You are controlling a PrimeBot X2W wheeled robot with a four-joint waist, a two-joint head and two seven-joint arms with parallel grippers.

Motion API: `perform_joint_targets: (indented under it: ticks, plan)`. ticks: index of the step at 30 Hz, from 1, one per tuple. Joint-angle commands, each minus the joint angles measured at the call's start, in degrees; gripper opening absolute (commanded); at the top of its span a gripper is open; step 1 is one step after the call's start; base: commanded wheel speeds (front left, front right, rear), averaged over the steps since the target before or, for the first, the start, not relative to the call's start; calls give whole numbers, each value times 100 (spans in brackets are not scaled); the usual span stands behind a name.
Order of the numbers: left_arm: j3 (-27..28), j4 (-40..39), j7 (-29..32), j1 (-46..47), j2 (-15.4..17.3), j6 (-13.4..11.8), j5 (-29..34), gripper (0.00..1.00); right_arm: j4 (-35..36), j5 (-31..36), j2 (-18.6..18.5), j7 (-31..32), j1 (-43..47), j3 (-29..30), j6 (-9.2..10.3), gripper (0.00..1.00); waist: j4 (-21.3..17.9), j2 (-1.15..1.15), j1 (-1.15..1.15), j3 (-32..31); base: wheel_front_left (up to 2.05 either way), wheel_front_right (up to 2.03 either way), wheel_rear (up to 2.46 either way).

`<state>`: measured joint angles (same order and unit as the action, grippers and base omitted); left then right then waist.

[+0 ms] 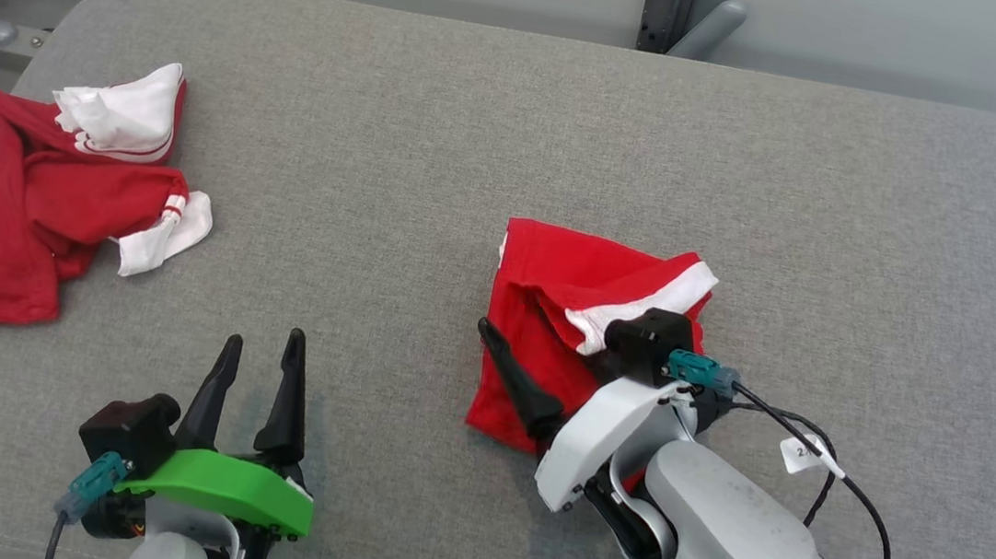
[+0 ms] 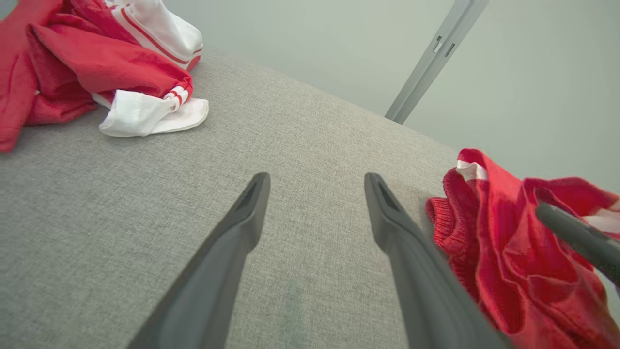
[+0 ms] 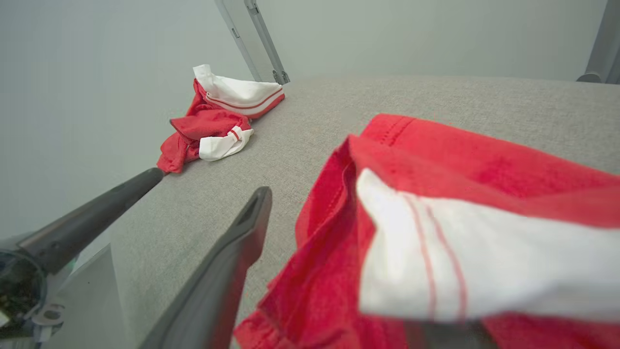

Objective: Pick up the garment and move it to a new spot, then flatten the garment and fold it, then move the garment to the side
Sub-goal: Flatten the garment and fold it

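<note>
The garment, red with a white striped cuff, lies folded in a loose bundle right of the table's middle. My right gripper is at its near edge, jaws apart. One finger lies bare along the bundle's left side. The other is hidden under the white cuff, so cloth lies between the jaws. The garment appears at the right of the left wrist view, with a right finger against it. My left gripper hovers open over bare fabric near the front edge, holding nothing.
A second red and white garment lies crumpled at the table's far left edge. The grey fabric table stretches wide between and behind the two. A grey metal post stands beyond the back edge.
</note>
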<state>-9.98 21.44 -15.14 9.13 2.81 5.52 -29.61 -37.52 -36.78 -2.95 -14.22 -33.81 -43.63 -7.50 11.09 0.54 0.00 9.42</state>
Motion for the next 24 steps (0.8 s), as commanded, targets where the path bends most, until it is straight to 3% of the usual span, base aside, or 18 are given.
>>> perform_joint_targets:
  ticks: [1,4,13,24]
  plan:
    - [66,-12,0,-9,16,-40,41,100,21,-82,-25,-60,-42,-26,2,100,-91,-54,0,-54,0,0,0]
    - [187,-27,0,-45,18,-61,79,100,170,-33,-15,-98,-6,13,2,100,-232,-54,0,-124,0,0,0]
    - [325,-89,0,-106,18,-75,94,100,1374,643,-335,-98,752,1076,1,100,-593,-54,0,-175,0,0,0]
    - [306,4,0,-95,18,-11,58,100,1494,1171,-550,-99,1237,1336,0,100,-629,-54,0,-149,0,0,0]
